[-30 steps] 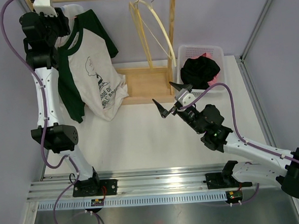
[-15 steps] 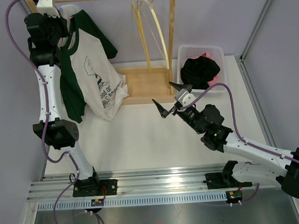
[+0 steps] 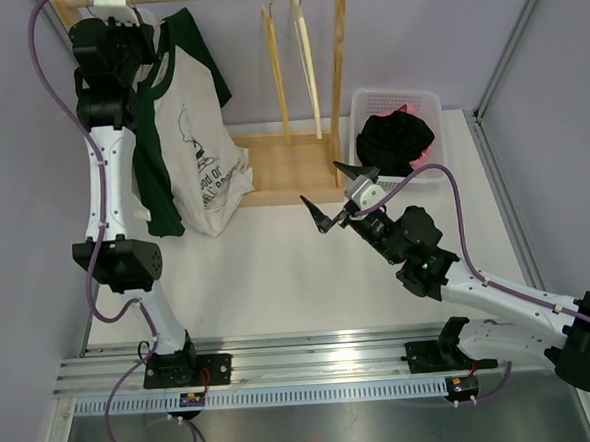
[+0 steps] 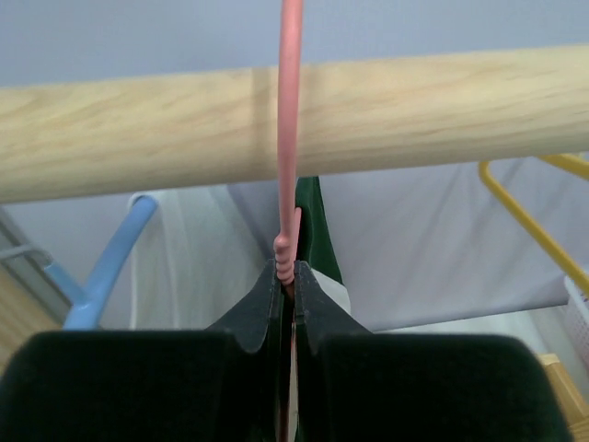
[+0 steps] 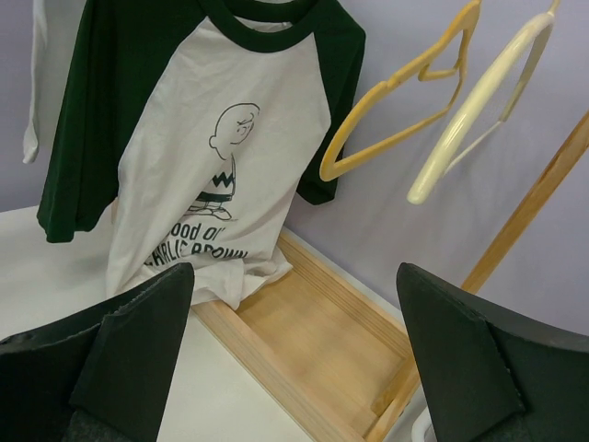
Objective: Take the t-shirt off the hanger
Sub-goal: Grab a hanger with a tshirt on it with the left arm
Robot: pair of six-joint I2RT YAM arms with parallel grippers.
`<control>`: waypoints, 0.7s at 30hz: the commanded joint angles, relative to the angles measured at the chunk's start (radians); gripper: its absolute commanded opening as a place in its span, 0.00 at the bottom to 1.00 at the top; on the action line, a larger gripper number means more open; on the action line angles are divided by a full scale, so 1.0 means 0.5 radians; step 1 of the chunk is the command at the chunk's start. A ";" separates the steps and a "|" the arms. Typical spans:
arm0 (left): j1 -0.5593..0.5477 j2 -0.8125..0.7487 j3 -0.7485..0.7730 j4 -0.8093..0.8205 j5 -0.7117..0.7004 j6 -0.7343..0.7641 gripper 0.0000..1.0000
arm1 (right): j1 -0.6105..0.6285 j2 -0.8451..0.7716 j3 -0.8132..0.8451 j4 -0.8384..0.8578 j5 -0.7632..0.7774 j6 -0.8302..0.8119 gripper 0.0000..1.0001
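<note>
Nothing's off yet: your shirt (image 3: 196, 107) hangs on the hanger (image 4: 290, 110). Left gripper (image 4: 286, 281) pinches its neck; right gripper (image 3: 320, 182) gapes wide, idle.

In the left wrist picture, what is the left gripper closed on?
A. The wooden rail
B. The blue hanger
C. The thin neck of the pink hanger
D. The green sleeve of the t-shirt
C: in the left wrist view the left gripper is shut on the thin neck of the pink hanger, just below the wooden rail.
</note>
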 commanded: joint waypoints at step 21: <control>-0.049 -1.235 -1.385 0.560 0.169 -0.211 0.00 | -0.012 0.024 0.033 0.055 -0.012 -0.038 1.00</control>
